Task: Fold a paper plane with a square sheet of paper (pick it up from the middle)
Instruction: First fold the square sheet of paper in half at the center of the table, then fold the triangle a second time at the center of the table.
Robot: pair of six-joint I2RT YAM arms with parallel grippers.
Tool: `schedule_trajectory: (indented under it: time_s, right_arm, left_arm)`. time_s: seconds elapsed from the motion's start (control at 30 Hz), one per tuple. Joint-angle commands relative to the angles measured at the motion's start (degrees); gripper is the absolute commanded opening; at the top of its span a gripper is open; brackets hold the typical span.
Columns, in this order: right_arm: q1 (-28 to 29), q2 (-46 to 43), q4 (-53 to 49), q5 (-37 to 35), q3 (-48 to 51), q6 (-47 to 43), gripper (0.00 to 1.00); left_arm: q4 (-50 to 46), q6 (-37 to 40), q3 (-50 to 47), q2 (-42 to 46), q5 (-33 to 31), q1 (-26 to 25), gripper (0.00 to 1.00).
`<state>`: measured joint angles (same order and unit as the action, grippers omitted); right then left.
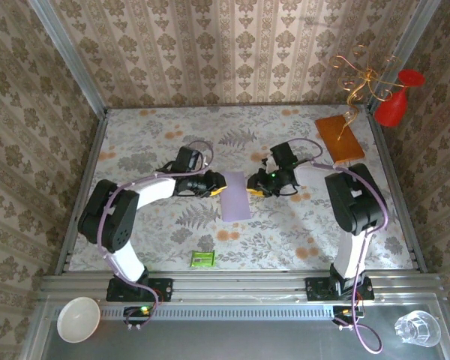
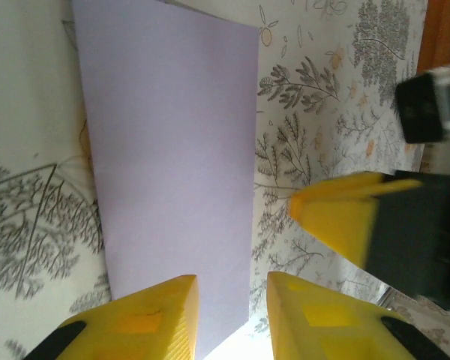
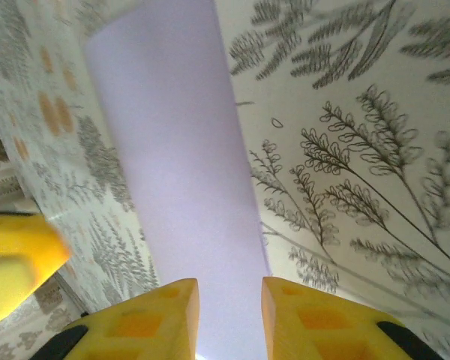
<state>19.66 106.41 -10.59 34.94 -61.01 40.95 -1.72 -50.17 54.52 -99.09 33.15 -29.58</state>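
A small green packet [image 1: 202,259] lies close to the near edge of the table [image 1: 300,232]. At the table's middle, the square sheet of paper [image 1: 235,196] [image 2: 169,150] [image 3: 180,172] rests flat. It is plain pale lavender and shows as a narrow rectangle, its long sides running near to far. The left end effector [image 1: 218,187] [image 2: 232,289] sits at its left long edge and the right end effector [image 1: 252,186] [image 3: 229,289] at its right. Each has its yellow fingers slightly parted, with a clear gap over the paper's edge, clamping nothing. An orange-brown board [image 1: 340,138] lies toward the far right corner.
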Motion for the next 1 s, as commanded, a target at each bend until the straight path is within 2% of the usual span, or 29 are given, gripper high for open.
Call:
schedule_trajectory:
  time_s: [0.0,0.1,0.23,0.7,0.97]
  right_arm:
    - [-0.75,-5.69,-5.06,-5.06,1.79,0.29,0.34]
    - [-0.86,-8.63,-6.00,-8.41,4.81,0.31,0.40]
    - [-0.93,-10.82,-5.84,-9.01,8.22,1.60,0.44]
    - [2.43,-14.82,-2.44,-5.90,16.92,3.33,0.41]
    - [5.40,-13.96,0.43,-3.88,18.34,4.58,0.44]
  left_arm:
    - [-1.15,-1.15,2.86,-2.57,-0.26,-0.41,0.32]
    - [1.19,-3.45,3.52,-4.78,0.50,-0.04,0.32]
    - [1.13,-3.97,5.53,-6.87,0.50,-0.04,0.32]
    - [-3.99,-5.94,4.75,-10.56,-2.65,0.32,0.31]
    - [-6.18,-7.65,4.28,-12.30,-3.53,0.32,0.29]
